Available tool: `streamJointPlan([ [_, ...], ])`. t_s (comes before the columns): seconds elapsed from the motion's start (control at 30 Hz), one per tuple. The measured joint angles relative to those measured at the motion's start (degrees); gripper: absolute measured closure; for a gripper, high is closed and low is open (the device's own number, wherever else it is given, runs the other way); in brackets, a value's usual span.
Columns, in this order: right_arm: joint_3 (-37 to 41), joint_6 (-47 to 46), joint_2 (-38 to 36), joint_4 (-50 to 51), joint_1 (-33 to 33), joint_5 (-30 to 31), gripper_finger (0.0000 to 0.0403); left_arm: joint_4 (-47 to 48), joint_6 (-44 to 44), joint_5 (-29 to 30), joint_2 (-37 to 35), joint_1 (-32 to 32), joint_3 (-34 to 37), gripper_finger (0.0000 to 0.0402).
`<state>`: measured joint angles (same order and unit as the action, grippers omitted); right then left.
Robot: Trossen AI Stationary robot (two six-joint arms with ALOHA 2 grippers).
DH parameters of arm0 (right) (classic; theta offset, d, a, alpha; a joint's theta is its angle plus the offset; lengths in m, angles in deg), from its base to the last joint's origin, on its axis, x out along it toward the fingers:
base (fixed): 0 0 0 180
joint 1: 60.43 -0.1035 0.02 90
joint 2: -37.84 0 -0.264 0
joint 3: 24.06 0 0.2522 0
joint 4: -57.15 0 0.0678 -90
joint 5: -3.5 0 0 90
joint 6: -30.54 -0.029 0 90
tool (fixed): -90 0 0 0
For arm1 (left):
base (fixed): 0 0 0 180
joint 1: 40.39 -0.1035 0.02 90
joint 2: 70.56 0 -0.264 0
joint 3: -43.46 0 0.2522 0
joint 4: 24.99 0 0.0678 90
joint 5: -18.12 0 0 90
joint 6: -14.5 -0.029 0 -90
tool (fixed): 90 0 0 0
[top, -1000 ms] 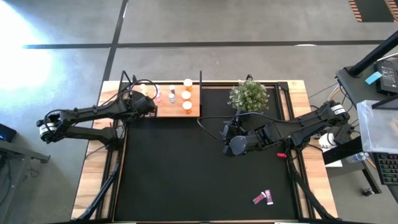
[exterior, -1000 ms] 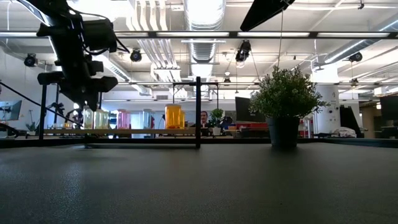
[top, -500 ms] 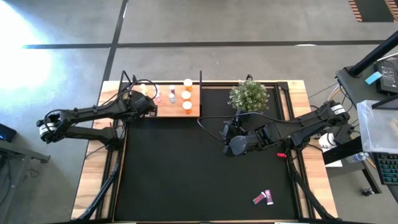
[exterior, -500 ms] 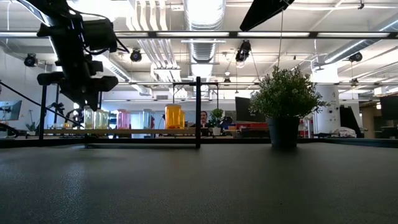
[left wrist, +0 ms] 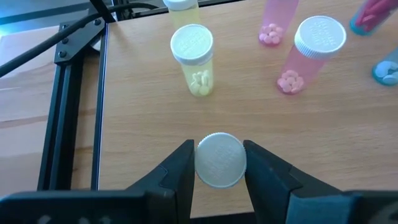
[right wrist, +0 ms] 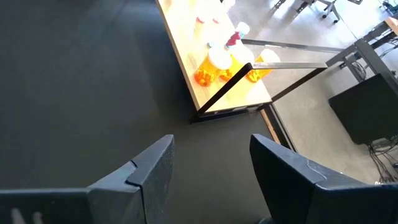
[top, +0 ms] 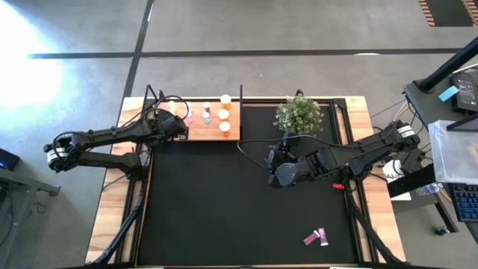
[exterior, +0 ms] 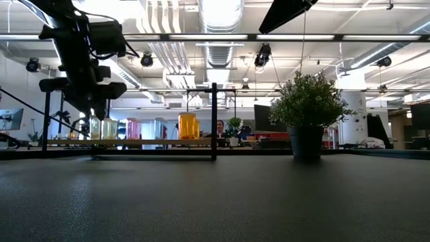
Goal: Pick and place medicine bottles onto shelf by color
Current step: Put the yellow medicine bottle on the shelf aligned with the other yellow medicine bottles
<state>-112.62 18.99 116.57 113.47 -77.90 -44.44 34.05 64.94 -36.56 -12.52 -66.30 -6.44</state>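
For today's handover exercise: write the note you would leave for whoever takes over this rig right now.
Left gripper: over the shelf's left end, shut on a white-capped bottle.
Right gripper: open, empty, over the black mat near the plant.
Done: yellow bottle, pink bottle and orange bottles stand on the shelf.
Left: release this bottle; two pink bottles lie on the mat's near right.

Capped bottle [left wrist: 221, 160] body hidden beneath its lid between left claw [left wrist: 219, 168] fingers, teal bottle [left wrist: 387, 70] cut by edge
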Motion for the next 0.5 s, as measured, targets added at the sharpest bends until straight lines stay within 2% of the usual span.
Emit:
streamJointPlan([
  [0.5, 0.0, 0.0, 0.0, 0.0, 0.0, 0.0, 0.0199, 0.0, 0.1, -0.5, -0.1, 0.0, 0.7, 0.0299],
])
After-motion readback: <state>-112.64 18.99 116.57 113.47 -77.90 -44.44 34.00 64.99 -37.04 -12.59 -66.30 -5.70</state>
